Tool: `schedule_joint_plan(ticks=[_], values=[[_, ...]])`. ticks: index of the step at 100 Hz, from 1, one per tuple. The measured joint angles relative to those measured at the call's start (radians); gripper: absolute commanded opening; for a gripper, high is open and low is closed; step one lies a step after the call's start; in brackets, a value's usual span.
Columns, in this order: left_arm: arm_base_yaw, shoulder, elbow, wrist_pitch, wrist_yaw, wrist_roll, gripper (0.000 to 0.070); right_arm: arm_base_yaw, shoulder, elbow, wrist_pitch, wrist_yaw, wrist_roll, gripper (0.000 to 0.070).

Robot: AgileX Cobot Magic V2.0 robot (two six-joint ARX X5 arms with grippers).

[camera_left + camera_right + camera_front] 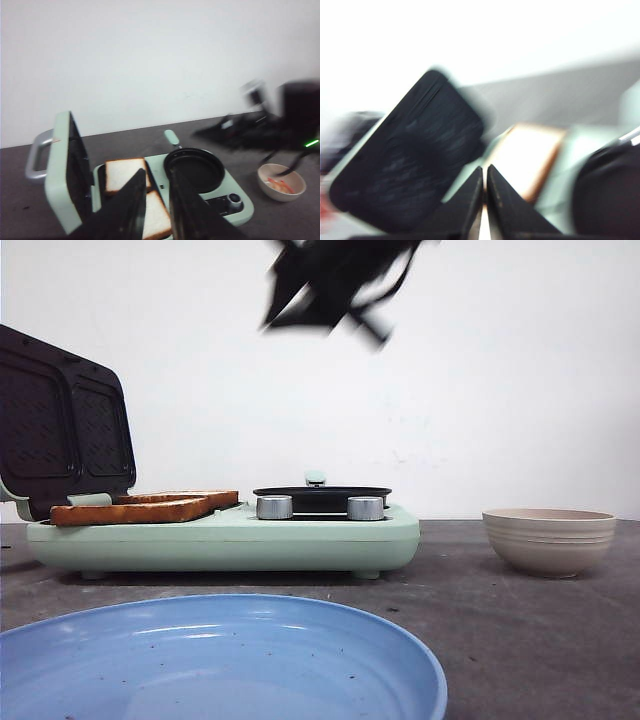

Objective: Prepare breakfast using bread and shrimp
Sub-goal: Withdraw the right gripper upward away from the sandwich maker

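Two slices of bread (pixel 130 510) (pixel 125 172) lie side by side on the grill plate of a mint-green breakfast maker (pixel 230 535), whose lid (pixel 60 430) stands open. Pink shrimp (pixel 280 185) lie in a beige bowl (pixel 548 540) to the right of the maker. My left gripper (pixel 156 172) is open and empty, well above the bread. My right gripper (pixel 484 169) is shut with nothing in it; the blurred bread (pixel 530 150) and lid (pixel 405 165) show beyond it. A blurred black arm (pixel 330 280) hangs high over the maker.
A round black pan (pixel 320 498) (pixel 195 170) sits on the maker's right half, behind two silver knobs (pixel 274 507). A large blue plate (pixel 200 660) lies at the table's front edge. A white wall stands behind.
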Motion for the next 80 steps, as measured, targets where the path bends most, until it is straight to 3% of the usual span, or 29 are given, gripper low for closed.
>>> schedule_joint_plan(ticks=[15,26,55,68,80], values=[[0.000,0.000,0.000,-0.002,-0.008,0.018,0.0000,-0.041,-0.177,0.003,-0.249,0.071,-0.250,0.0002],[0.000,0.005,0.000,-0.001,-0.020,0.025,0.0000,-0.082,-0.289,-0.039,-0.349,0.073,-0.339,0.0002],[0.000,0.071,0.000,0.008,-0.029,0.025,0.0000,-0.113,-0.701,-0.399,-0.184,0.076,-0.385,0.0002],[0.000,0.118,0.000,0.072,-0.030,0.025,0.0000,-0.112,-0.837,-0.489,-0.246,0.072,-0.386,0.0002],[0.002,0.192,0.000,0.215,-0.031,0.031,0.0000,-0.112,-0.929,-0.514,-0.344,0.071,-0.385,0.0002]])
